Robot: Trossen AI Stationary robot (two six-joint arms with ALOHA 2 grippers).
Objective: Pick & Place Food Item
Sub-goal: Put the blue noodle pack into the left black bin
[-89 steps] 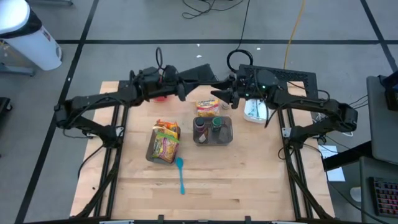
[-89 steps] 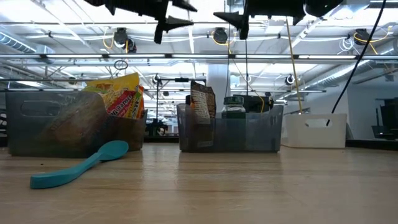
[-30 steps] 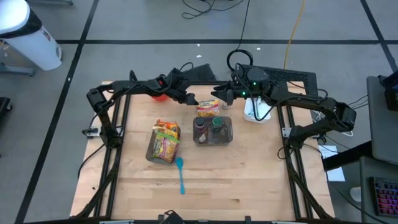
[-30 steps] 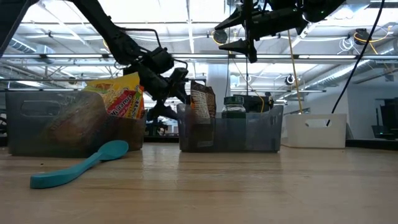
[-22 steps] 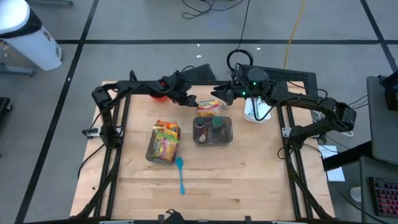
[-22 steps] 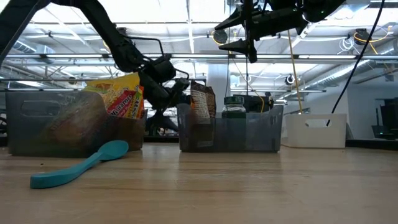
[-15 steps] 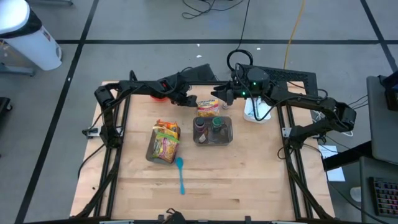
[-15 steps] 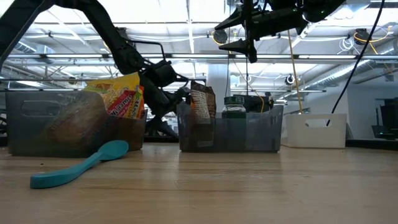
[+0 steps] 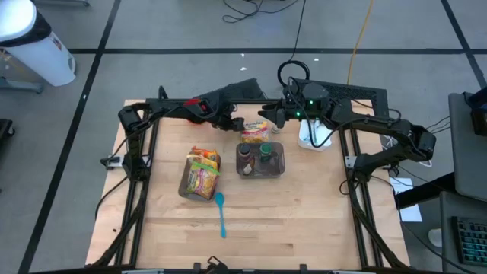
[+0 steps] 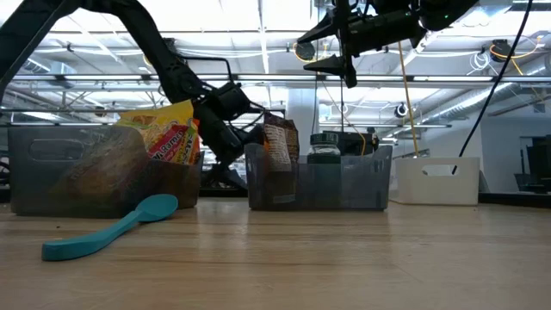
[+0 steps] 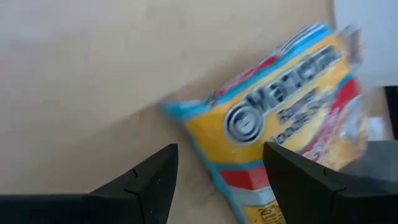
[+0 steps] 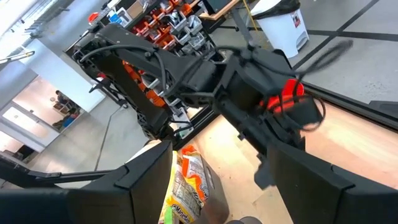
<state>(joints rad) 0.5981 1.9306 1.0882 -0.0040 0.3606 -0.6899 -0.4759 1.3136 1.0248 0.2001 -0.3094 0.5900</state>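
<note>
High view: the left pincer (image 9: 237, 122), spread, sits just beside the yellow noodle packet (image 9: 254, 132) on the bench (image 9: 304, 221); the right pincer (image 9: 266, 113), spread, hovers near it. Left wrist view: the packet lies between open fingers (image 11: 146, 180).

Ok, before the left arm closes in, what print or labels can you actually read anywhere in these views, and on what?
Yellow noodle packet ahead of the open left gripper: large white lettering beside a round logo, too blurred to read.
Snack bags in the left bin: colourful print, too small to read.
Packet and jars in the clear bin: labels unreadable.
White box: no text visible.
</note>
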